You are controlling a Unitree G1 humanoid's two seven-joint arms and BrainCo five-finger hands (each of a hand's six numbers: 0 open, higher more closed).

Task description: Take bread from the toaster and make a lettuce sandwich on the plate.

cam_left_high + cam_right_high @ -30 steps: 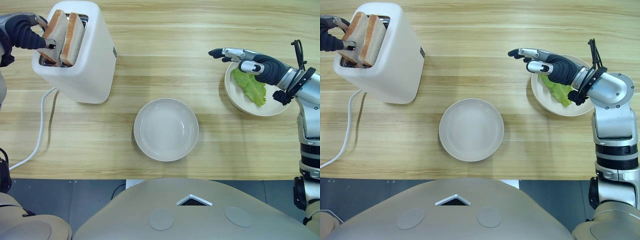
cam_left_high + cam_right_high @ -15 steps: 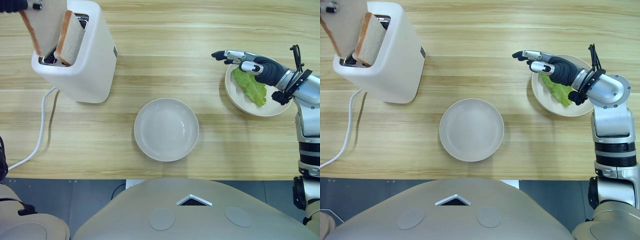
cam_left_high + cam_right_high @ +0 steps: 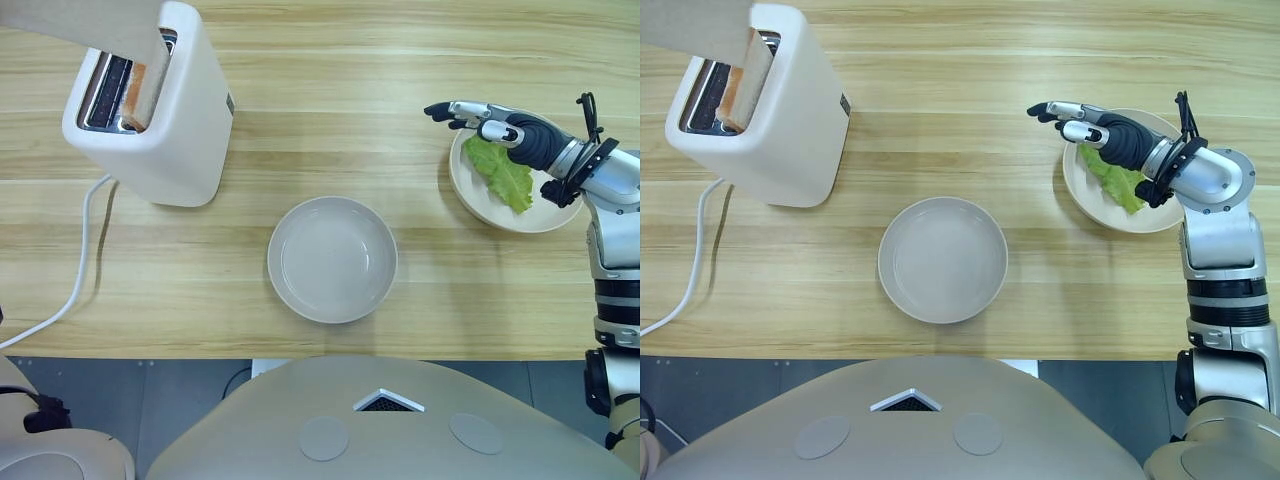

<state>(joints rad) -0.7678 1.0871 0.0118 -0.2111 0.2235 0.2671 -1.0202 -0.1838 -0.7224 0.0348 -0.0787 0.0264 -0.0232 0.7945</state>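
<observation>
Bread slice [image 3: 90, 22] has risen, seemingly clear of toaster [image 3: 185, 120]; right robot hand [image 3: 508, 130] splayed, empty.

Dark right hand [image 3: 1120, 136], silver fingers [image 3: 1068, 107], silver forearm [image 3: 1208, 176], black wrist cables [image 3: 1185, 108]

A light wooden plank table [image 3: 330, 100] carries a white rectangular plastic toaster [image 3: 185, 130] at its far left, its white power cord [image 3: 82, 255] trailing toward the near edge. A round cream ceramic plate [image 3: 332, 260] sits empty at the centre, with a similar-sized cream ceramic dish [image 3: 478, 196] well apart at the right.
</observation>
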